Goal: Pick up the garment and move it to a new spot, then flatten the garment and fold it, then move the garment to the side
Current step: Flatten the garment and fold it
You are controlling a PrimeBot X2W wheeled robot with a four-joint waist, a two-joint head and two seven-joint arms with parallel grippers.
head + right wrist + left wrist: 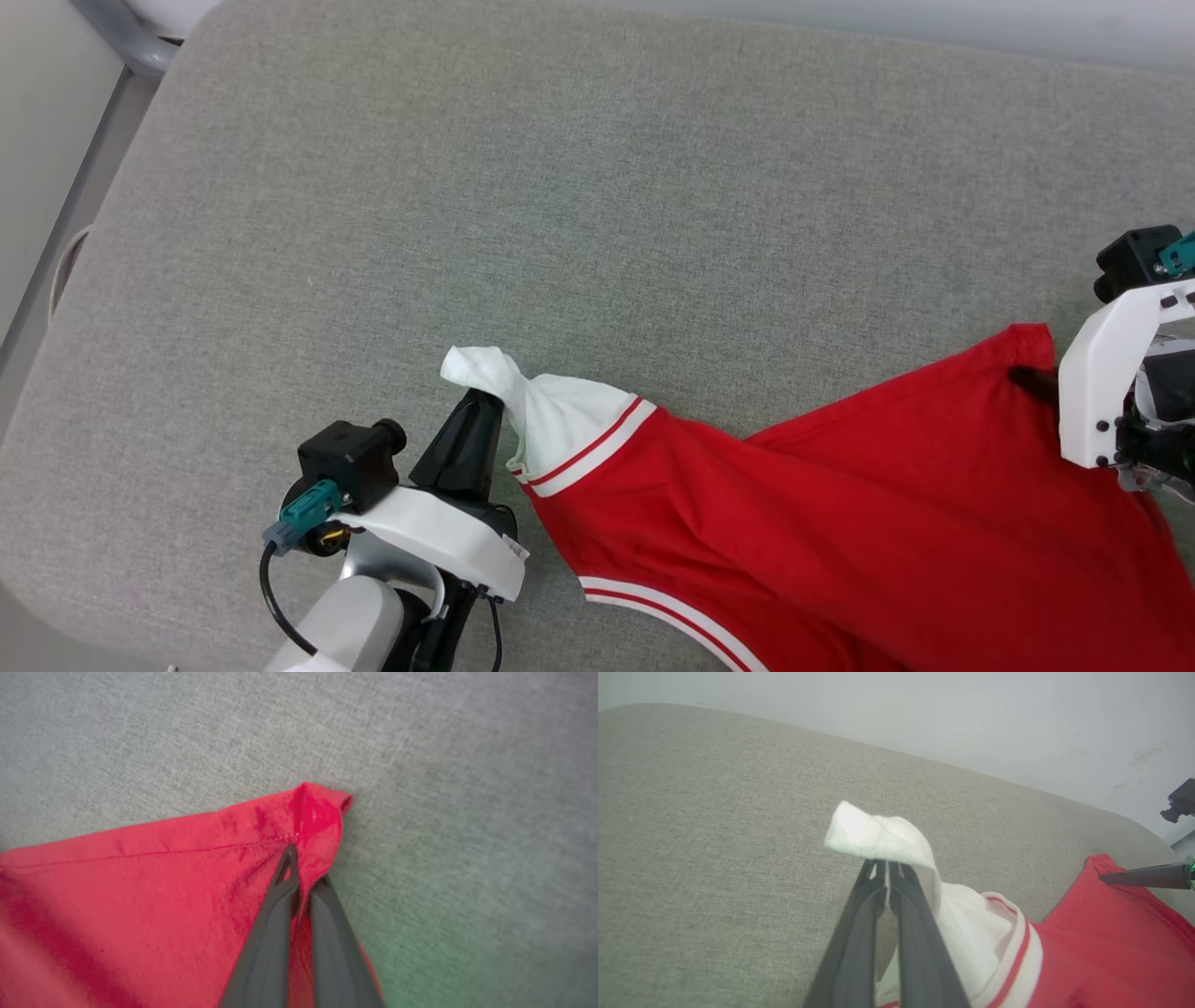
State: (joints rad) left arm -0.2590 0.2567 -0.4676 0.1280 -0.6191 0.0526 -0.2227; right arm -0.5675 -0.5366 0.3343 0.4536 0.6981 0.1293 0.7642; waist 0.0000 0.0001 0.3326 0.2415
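The garment (pixel 840 504) is a red shirt with a white sleeve (pixel 551 411) and red-white striped trim, stretched across the lower right of the grey cushion. My left gripper (pixel 481 397) is shut on the white sleeve's end, which drapes over the fingertips (pixel 887 868). At the right edge my right gripper (pixel 1032 381) is shut on a red hem corner (pixel 317 812), its fingers (pixel 287 877) pinching the cloth. The shirt (pixel 1106 942) lies mostly on the cushion between the two grippers. Letters and number are hidden.
A wide grey fabric cushion (pixel 560 187) takes up the whole work area, with bare room at the top and left. Its left edge (pixel 84 243) borders a pale frame and floor. A pale wall (pixel 971 718) stands behind the cushion.
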